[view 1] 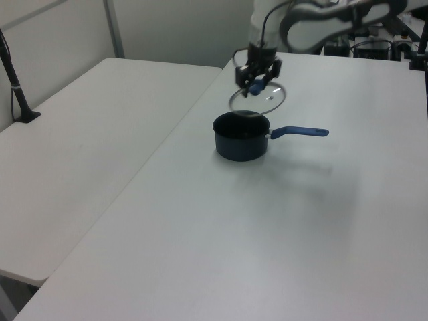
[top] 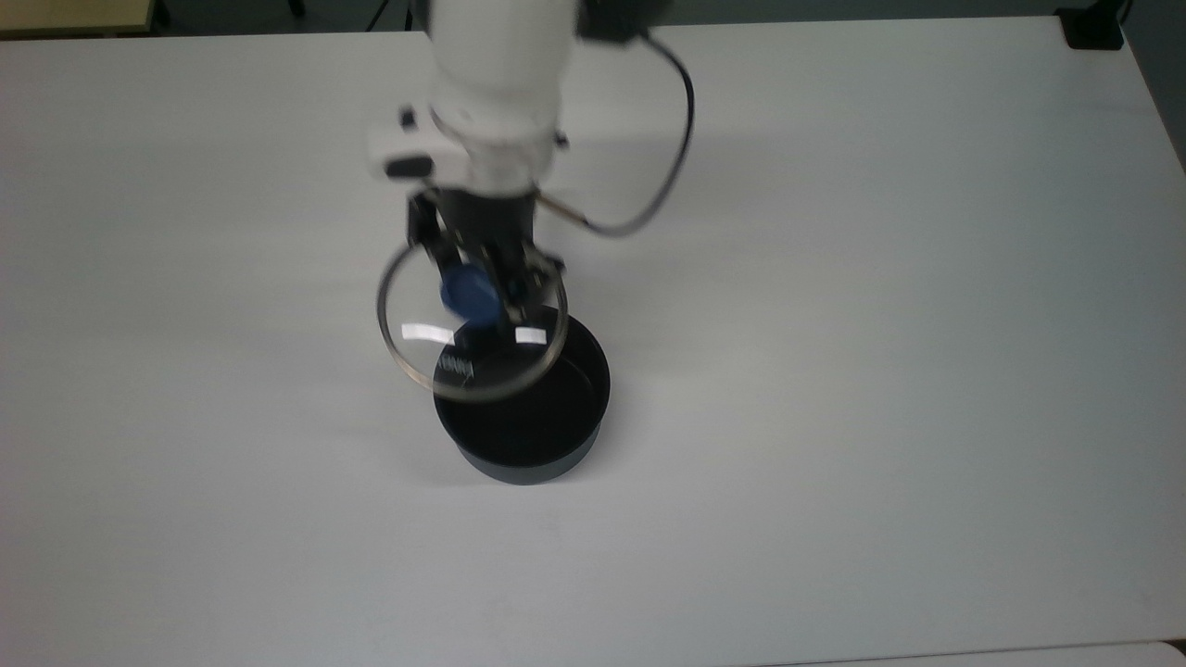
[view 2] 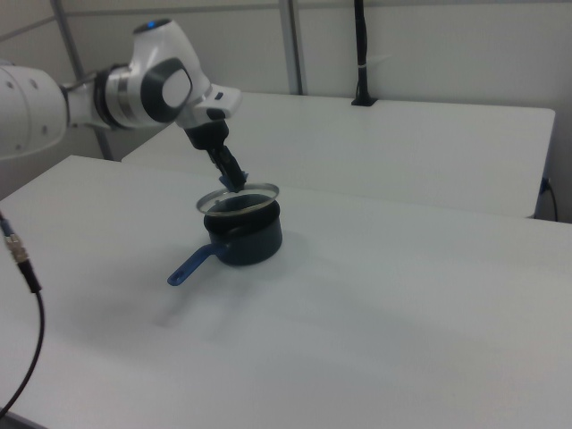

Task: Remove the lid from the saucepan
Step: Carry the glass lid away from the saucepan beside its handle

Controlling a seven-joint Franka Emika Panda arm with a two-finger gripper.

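The gripper (top: 477, 278) pinches the lid (top: 463, 357) by its knob (top: 466, 295) — the saucepan (top: 533, 435) sits open below it.

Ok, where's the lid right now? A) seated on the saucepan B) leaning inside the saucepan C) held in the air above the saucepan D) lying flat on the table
C: the gripper holds the lid by its knob, clear of the saucepan rim.

- One saucepan (top: 523, 435), lower centre of the top view.
- One lid (top: 417, 357) with one blue knob (top: 466, 294).
- One end effector (top: 482, 269).
- Two tables (view 1: 200, 254).
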